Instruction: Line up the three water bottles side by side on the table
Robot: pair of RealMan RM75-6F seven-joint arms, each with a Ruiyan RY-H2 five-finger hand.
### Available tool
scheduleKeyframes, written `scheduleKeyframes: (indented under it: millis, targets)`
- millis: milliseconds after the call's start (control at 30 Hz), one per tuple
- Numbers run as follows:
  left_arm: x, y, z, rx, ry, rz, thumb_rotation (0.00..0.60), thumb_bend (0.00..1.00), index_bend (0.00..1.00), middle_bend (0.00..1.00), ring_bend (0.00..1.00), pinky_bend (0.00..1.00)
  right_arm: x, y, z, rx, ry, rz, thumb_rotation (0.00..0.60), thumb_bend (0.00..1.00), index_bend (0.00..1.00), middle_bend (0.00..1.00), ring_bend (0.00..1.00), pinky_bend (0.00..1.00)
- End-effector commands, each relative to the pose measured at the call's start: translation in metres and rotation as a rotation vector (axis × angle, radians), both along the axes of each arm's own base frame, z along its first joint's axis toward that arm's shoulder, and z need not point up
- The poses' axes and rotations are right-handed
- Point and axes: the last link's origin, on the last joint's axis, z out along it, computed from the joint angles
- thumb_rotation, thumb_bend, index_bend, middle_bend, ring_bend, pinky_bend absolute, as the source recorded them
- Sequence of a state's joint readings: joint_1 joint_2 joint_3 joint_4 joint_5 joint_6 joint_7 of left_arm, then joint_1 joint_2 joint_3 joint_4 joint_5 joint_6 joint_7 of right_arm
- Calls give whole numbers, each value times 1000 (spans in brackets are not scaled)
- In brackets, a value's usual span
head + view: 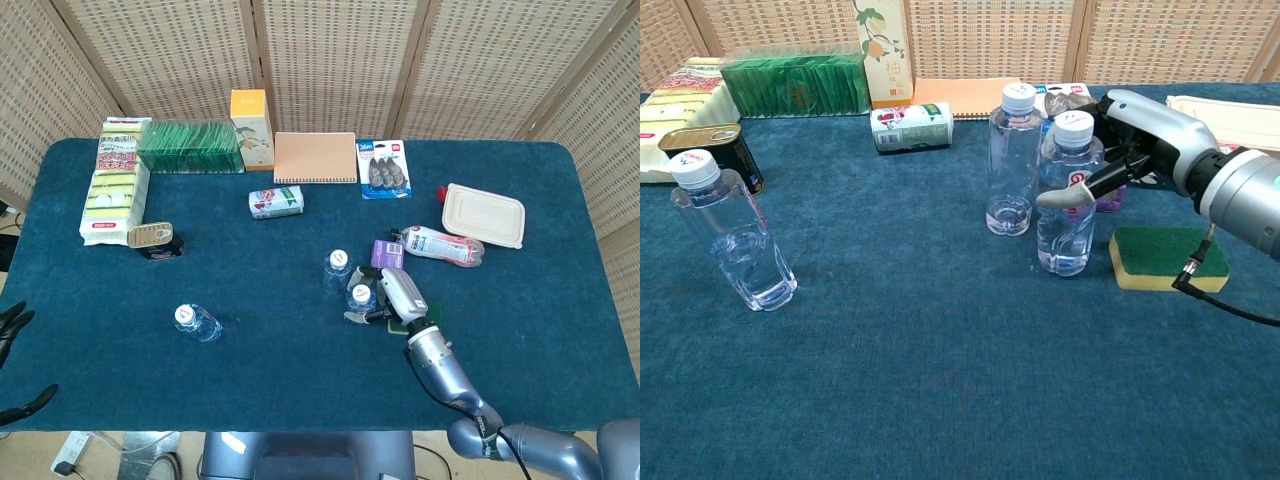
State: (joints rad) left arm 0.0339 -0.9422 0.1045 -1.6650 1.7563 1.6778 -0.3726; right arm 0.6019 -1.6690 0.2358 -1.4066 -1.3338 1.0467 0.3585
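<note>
Fingers (1068, 196) of the right hand (1130, 140) wrapped around the held bottle (1068, 195), thumb across its front face at label height. That bottle stands upright on the blue table (250, 350), base on the cloth. In the head view the right hand (398, 295) sits at 3 o'clock of the held bottle (361, 296).

Second bottle (1009, 160) upright just at 10 o'clock of the held one in the chest view, very close; cannot tell whether the two touch. Head view puts the second bottle (338, 267) at 10 o'clock as well.

Third bottle (732, 233) stands well apart at 9 o'clock, leaning slightly, near the table's left side; seen in the head view as the third bottle (193, 320) at about 8 o'clock of the pair.

Left hand (12, 330) at the far left edge of the head view, off the table, fingers apart, holding nothing.

Green-and-yellow sponge (1168, 257) lies flat at 4 o'clock of the held bottle, just beside it, under the right forearm. Purple box (387, 253) at 12 o'clock of the right hand. Small can (911, 127) on its side at 11 o'clock of the second bottle. Dark tin (711, 151) at 12 o'clock of the third bottle.
</note>
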Motion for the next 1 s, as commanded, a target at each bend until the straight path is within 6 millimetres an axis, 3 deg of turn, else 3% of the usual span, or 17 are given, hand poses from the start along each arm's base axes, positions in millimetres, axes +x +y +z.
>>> scheduleKeyframes:
  millis: [33, 67, 167, 367, 667, 933, 1000]
  targets:
    - [0, 1, 0, -1, 0, 3, 600, 223, 0, 0, 0, 0, -5, 2, 1, 44, -2, -1, 600, 242, 301, 448, 481, 638]
    - [-1, 1, 0, -2, 1, 6, 600, 223, 0, 0, 0, 0, -8, 4, 2, 62, 15, 10, 600, 216, 209, 363, 409, 588]
    - [-1, 2, -1, -5, 2, 8, 600, 224, 0, 0, 0, 0, -15, 7, 8, 48, 85, 48, 600, 162, 87, 210, 250, 465]
    - [0, 1, -1, -5, 4, 6, 600, 223, 0, 0, 0, 0, -22, 16, 20, 35, 120, 64, 600, 69, 37, 47, 74, 305]
    - [1, 0, -2, -7, 1, 0, 600, 223, 0, 0, 0, 0, -27, 37, 57, -16, 76, 46, 600, 14, 26, 1, 37, 233]
    - [0, 6, 0, -14, -30, -12, 600, 223, 0, 0, 0, 0, -35, 71, 106, -28, 93, 44, 600, 1, 26, 1, 46, 219]
    - [1, 12, 0, -29, -72, -31, 600, 225, 0, 0, 0, 0, -47, 89, 127, -35, 140, 32, 600, 1, 26, 2, 50, 220]
